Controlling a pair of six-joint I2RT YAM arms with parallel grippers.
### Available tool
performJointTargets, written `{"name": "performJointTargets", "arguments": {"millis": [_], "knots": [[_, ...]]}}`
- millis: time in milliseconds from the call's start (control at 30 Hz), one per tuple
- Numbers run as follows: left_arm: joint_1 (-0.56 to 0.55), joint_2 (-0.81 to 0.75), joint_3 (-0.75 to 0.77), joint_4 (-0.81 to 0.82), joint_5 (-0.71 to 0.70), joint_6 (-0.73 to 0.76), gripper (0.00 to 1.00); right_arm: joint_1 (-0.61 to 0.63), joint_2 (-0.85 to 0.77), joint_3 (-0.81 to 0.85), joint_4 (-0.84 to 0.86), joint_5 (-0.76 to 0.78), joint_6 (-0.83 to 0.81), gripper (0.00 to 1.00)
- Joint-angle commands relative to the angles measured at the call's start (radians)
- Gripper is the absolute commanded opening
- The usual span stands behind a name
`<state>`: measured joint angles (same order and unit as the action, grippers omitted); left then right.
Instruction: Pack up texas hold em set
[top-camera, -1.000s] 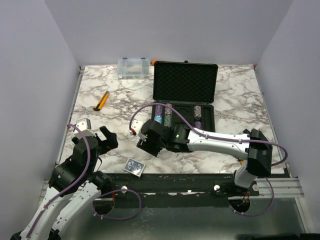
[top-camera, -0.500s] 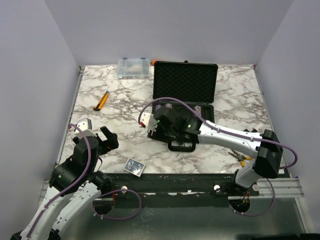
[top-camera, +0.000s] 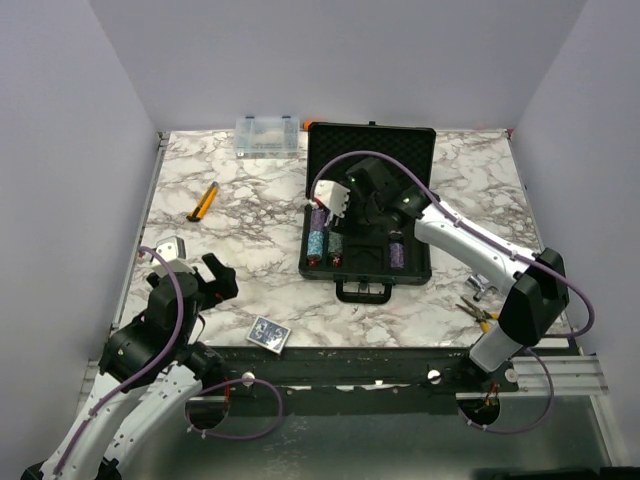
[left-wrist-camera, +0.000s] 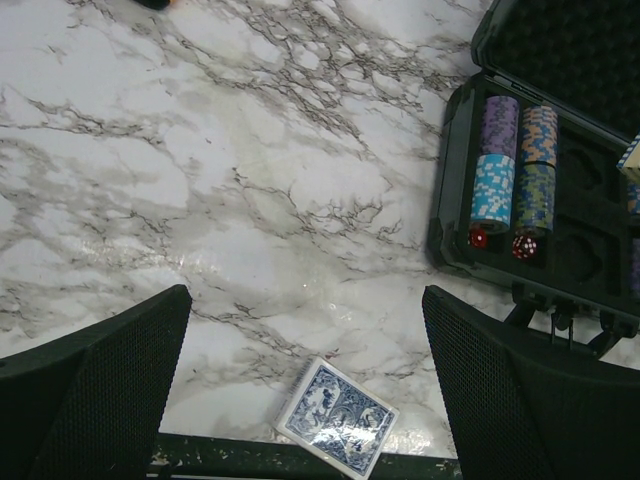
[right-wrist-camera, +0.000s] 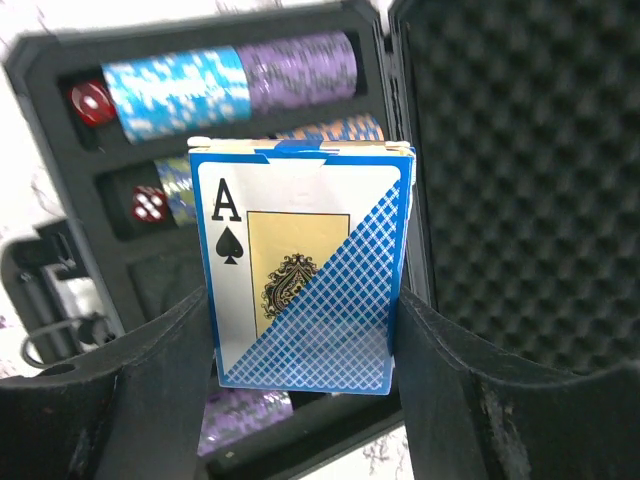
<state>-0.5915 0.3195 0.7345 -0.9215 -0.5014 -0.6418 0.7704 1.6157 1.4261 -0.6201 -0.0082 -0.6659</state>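
Since the earlier frame, the right gripper (right-wrist-camera: 303, 330) has travelled from the table (top-camera: 240, 230) beside the near-left corner of the case (top-camera: 370, 165) to a position above the open tray (left-wrist-camera: 590, 210). It clamps the held deck (right-wrist-camera: 300, 250) between both fingers, ace face toward the wrist camera, long edge upright. The left gripper (left-wrist-camera: 305, 300) hovers with its jaws spread wide and holds nothing. It is above the near-left part of the table. The loose deck (left-wrist-camera: 337, 417) lies flat at the near table edge, well apart from the case.

The step in hand appears to be seating the held deck in a vacant tray slot.

1. The chip stacks (left-wrist-camera: 497, 165) and dice (left-wrist-camera: 478, 238) fill the left rows. The dark recesses to their right look empty and are the likely target.
2. The deck should be aligned with the recess before descent; a skewed corner is likely to catch on the slot wall.
3. The foam-lined lid (right-wrist-camera: 520, 150) stands just beside the right finger, so clearance on that side is small.
4. Release should follow only once the deck rests in the recess.

Which recess lies directly beneath the deck cannot be determined.
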Motion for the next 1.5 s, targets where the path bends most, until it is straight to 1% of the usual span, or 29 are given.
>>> {"name": "performJointTargets", "arguments": {"millis": [0, 300, 400, 533, 667, 900, 1000, 1133, 1467], "knots": [[-0.005, -0.004, -0.014, 0.007, 0.015, 0.014, 0.97, -0.066, 0.039, 0.038, -0.05, -0.099, -0.121, 0.01], [-0.005, 0.001, -0.015, 0.011, 0.017, 0.022, 0.96, -0.186, 0.14, 0.085, 0.012, -0.105, -0.177, 0.01], [-0.005, 0.02, -0.013, 0.013, 0.025, 0.025, 0.97, -0.237, 0.194, 0.14, 0.013, -0.118, -0.173, 0.01], [-0.004, 0.034, -0.011, 0.018, 0.034, 0.031, 0.96, -0.292, 0.24, 0.207, -0.038, -0.231, -0.202, 0.01], [-0.006, 0.044, -0.012, 0.018, 0.037, 0.032, 0.96, -0.303, 0.249, 0.174, -0.016, -0.244, -0.256, 0.01], [-0.005, 0.042, -0.015, 0.018, 0.038, 0.027, 0.96, -0.304, 0.23, 0.079, -0.005, -0.289, -0.28, 0.01], [-0.005, 0.044, -0.015, 0.017, 0.041, 0.027, 0.97, -0.304, 0.203, 0.007, 0.033, -0.281, -0.301, 0.01], [-0.005, 0.053, -0.014, 0.018, 0.047, 0.028, 0.96, -0.305, 0.186, -0.03, 0.066, -0.264, -0.324, 0.0], [-0.005, 0.04, -0.018, 0.019, 0.046, 0.026, 0.96, -0.306, 0.221, -0.009, 0.148, -0.22, -0.35, 0.01]]}}
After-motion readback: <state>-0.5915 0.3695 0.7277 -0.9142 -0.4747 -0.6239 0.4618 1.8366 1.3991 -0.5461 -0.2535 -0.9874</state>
